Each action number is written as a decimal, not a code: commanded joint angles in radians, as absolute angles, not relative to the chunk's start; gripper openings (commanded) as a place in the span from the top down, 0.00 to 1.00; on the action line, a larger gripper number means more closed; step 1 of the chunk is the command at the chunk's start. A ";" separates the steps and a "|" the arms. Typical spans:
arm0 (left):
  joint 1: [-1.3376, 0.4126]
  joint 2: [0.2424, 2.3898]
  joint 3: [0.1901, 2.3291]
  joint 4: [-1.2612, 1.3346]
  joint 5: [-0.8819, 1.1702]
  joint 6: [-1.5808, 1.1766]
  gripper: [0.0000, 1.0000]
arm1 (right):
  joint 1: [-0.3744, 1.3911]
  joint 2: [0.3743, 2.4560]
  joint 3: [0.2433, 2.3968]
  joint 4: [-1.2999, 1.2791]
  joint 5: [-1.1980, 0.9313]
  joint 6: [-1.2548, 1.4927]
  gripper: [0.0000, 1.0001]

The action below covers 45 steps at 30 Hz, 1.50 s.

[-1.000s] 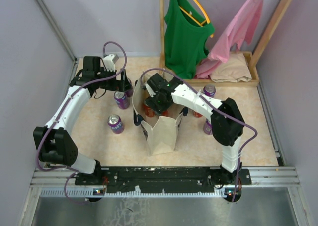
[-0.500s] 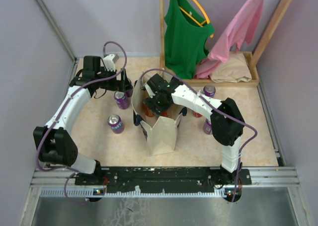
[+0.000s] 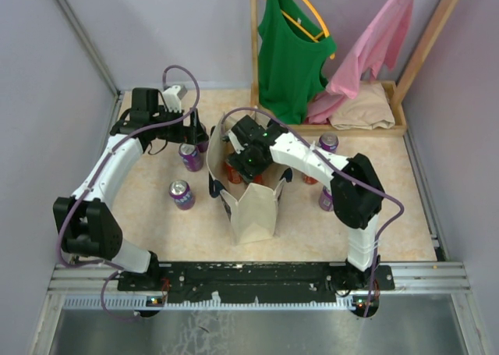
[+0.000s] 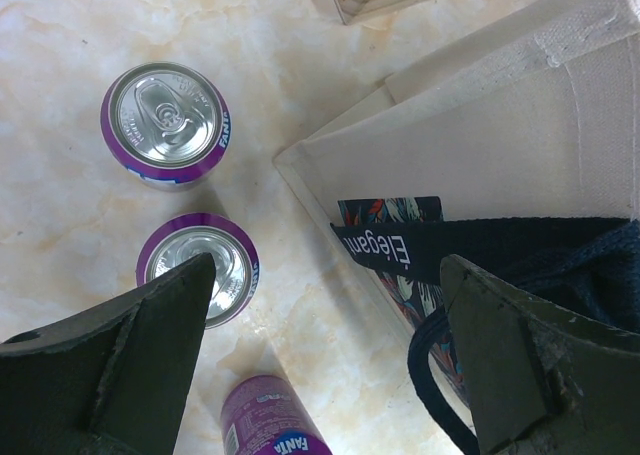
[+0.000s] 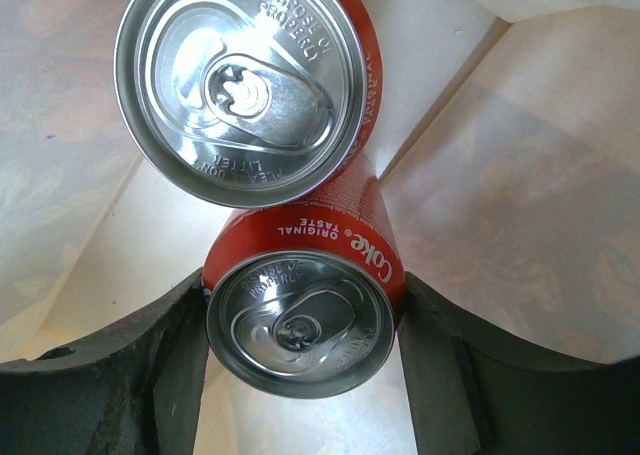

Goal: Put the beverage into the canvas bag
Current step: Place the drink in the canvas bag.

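Observation:
The canvas bag [image 3: 253, 211] stands upright mid-table, cream with navy handles [image 4: 520, 265]. My right gripper [image 3: 243, 161] reaches down into its mouth. In the right wrist view, its fingers press both sides of a red Coke can [image 5: 300, 315], the beverage, and my right gripper [image 5: 300, 360] is shut on it. A second red can [image 5: 245, 80] stands beside it, inside the bag [image 5: 520, 175]. My left gripper [image 4: 325, 315] hangs open over the table, left of the bag [image 4: 480, 155], holding nothing.
Two purple Fanta cans [image 4: 165, 113] [image 4: 200, 270] stand under the left gripper, and a third [image 4: 268, 420] is closer in. More purple cans [image 3: 328, 143] [image 3: 326, 199] stand right of the bag. A wooden rack [image 3: 355, 125] with hanging shirts is behind.

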<state>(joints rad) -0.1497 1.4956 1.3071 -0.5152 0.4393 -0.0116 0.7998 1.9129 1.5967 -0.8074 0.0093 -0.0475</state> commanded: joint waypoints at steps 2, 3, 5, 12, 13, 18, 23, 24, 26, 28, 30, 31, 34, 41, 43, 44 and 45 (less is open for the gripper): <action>-0.145 1.506 1.309 -0.494 0.467 -0.019 0.01 | 0.795 1.844 1.599 -0.786 -0.067 -0.043 1.00; -0.146 1.507 1.309 -0.493 0.470 -0.018 0.01 | 0.795 1.845 1.600 -0.788 -0.074 -0.044 1.00; -0.145 1.510 1.308 -0.491 0.472 -0.020 0.01 | 0.795 1.839 1.596 -0.785 -0.093 -0.046 1.00; -0.146 1.513 1.310 -0.488 0.478 -0.022 0.01 | 0.793 1.815 1.558 -0.744 -0.130 -0.038 1.00; -0.146 1.513 1.310 -0.488 0.479 -0.023 0.01 | 0.793 1.820 1.554 -0.743 -0.113 -0.038 1.00; -0.146 1.511 1.307 -0.487 0.480 -0.022 0.01 | 0.793 1.837 1.562 -0.759 -0.033 -0.037 0.52; -0.146 1.507 1.302 -0.486 0.481 -0.021 0.01 | 0.793 1.811 1.565 -0.734 0.026 -0.035 0.36; -0.146 1.506 1.301 -0.486 0.482 -0.023 0.01 | 0.793 1.807 1.568 -0.732 0.037 -0.035 0.36; -0.146 1.508 1.301 -0.486 0.484 -0.023 0.01 | 0.794 1.797 1.573 -0.726 0.062 -0.035 0.33; -0.146 1.508 1.300 -0.485 0.484 -0.023 0.01 | 0.793 1.783 1.577 -0.717 0.090 -0.036 0.31; -0.146 1.509 1.299 -0.485 0.487 -0.024 0.01 | 0.793 1.771 1.578 -0.710 0.118 -0.037 0.27; -0.146 1.510 1.299 -0.483 0.488 -0.026 0.01 | 0.793 1.766 1.578 -0.706 0.131 -0.042 0.23; -0.146 1.515 1.298 -0.480 0.492 -0.030 0.01 | 0.793 1.758 1.583 -0.708 0.150 -0.052 0.15; -0.146 1.529 1.301 -0.472 0.504 -0.034 0.01 | 0.793 1.761 1.597 -0.721 0.154 -0.053 0.01; -0.146 1.531 1.302 -0.472 0.507 -0.032 0.01 | 0.793 1.755 1.606 -0.725 0.153 -0.050 0.01; -0.146 1.530 1.304 -0.472 0.508 -0.028 0.01 | 0.793 1.748 1.611 -0.725 0.153 -0.048 0.01; -0.146 1.530 1.305 -0.474 0.507 -0.021 0.01 | 0.793 1.736 1.615 -0.722 0.153 -0.048 0.01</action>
